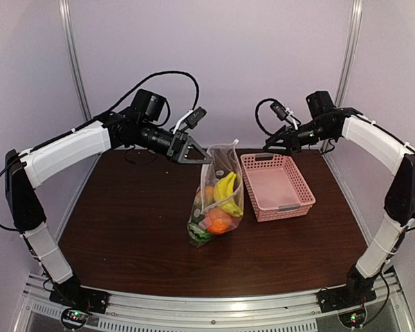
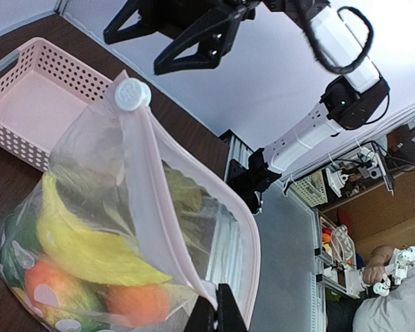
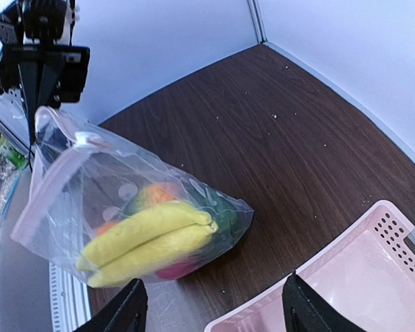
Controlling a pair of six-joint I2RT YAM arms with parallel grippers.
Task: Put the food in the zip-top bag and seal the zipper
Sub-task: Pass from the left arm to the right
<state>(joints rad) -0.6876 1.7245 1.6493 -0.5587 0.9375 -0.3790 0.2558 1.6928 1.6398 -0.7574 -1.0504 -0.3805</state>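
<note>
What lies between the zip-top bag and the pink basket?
Only a bare strip of brown tabletop separates the zip-top bag from the pink basket, clearest in the right wrist view; nothing stands in that gap.

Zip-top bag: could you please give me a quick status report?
Left gripper shut on zip-top bag corner. Right gripper open, clear of it. Food inside, slider at far end. Basket alongside, nothing blocking.

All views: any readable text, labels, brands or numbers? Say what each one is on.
No readable text in any view.
zip-top bag: only white round marks on the plastic, no letters.
pink basket: plain, no label showing.
circuit board at the left arm's base: lit, any print too small to read.
background clutter in the left wrist view: too blurred to read.
</note>
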